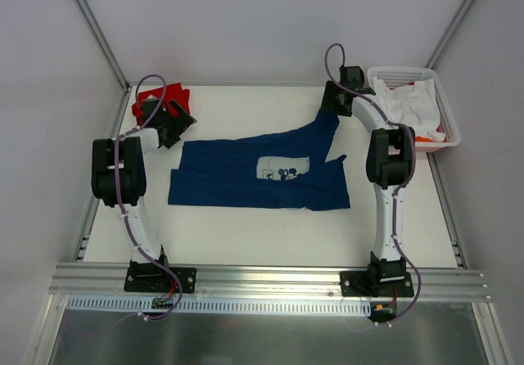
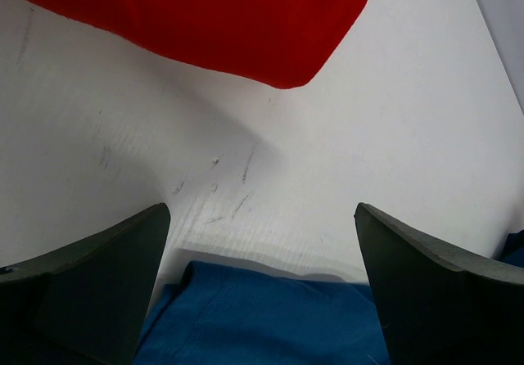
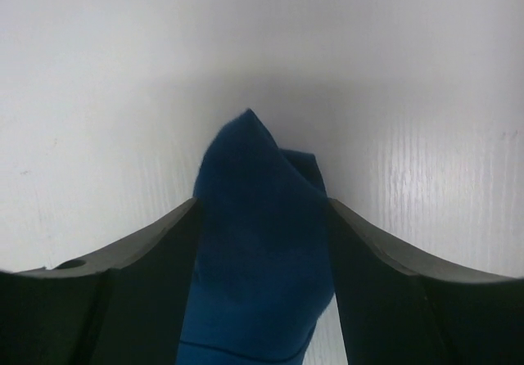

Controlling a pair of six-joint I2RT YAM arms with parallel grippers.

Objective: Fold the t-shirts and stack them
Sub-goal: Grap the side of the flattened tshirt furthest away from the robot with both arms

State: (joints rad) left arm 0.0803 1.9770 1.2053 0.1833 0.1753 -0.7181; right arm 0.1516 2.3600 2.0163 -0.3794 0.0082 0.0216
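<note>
One basket (image 1: 401, 71) beside right hand (image 3: 262, 208) about to grasp navy t-shirt (image 1: 237, 177); left hand (image 2: 262, 218) released

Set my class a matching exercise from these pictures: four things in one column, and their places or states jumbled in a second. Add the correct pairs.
1. navy blue cloth t-shirt with white print
2. plain red cloth t-shirt
3. white plastic mesh basket
4. left gripper

A. jaws open, holding nothing
B. bunched at the table's far left corner
C. at the far right, white cloth inside
D. spread across the middle, one end between the right gripper's open fingers

Pairs: 1-D, 2-B, 3-C, 4-A
</note>
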